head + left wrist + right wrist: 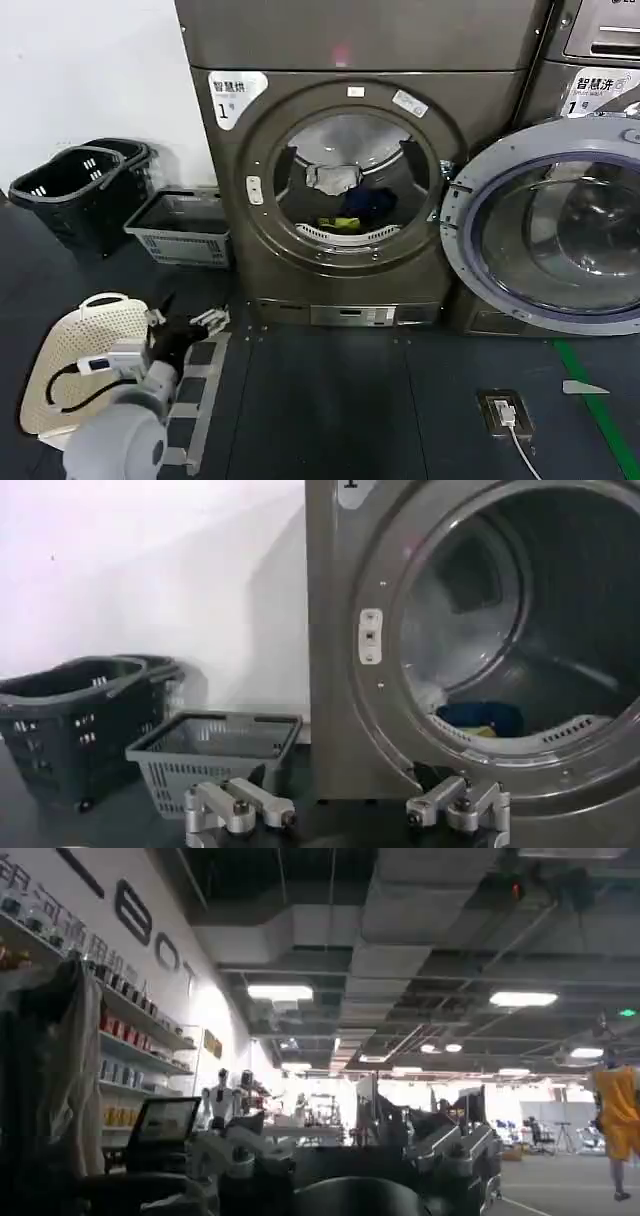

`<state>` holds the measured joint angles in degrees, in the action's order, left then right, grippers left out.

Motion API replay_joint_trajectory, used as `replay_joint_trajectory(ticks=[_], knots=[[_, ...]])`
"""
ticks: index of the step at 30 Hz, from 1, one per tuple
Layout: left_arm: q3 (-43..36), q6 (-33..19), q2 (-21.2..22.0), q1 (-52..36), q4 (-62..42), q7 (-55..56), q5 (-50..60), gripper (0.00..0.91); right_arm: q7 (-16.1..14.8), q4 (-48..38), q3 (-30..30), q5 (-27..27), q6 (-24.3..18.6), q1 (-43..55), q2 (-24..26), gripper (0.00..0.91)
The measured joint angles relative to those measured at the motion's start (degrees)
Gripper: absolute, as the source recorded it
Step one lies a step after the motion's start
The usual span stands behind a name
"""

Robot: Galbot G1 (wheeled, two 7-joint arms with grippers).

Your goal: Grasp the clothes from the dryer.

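- The left gripper (190, 325) hangs low over the dark floor, at the lower left of the head view, fingers spread wide and holding nothing.
- In the left wrist view that left gripper (345, 808) shows both fingers (240, 802) well apart — bare floor between them, nothing in the gap.
- Ahead of the fingers stands the dryer (350, 170), bronze-grey, marked with a "1" sticker (236, 96), its door (545, 225) swung wide open to the right.
- The clothes (350, 212) lie inside the drum, well apart from the fingertips: a dark navy piece with a yellow-green piece just beside it at the drum's lower front.
- From the wrist, the clothes (480, 718) sit beyond and above the right-hand finger, behind the drum lip.
- A pale crumpled piece (335, 178) shows deeper in the drum.
- Beyond the other finger, a grey basket (215, 752) sits on the floor, with dark baskets (75, 715) farther off.
- A white perforated basket (85, 355) lies just beside the left arm.
- The right gripper (350, 1158) points out into a workshop room — cannot tell how its fingers stand.
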<state>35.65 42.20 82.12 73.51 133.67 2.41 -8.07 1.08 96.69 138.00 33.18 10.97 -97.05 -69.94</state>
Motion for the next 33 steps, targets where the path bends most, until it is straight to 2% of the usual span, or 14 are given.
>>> replay_joint_trajectory(ticks=[33], knots=[[-1.53,0.00,0.67,0.35,-0.84,0.45,0.11,0.907,1.34,-0.91,-0.60,-0.11,-0.68,0.39,-0.26,0.907]])
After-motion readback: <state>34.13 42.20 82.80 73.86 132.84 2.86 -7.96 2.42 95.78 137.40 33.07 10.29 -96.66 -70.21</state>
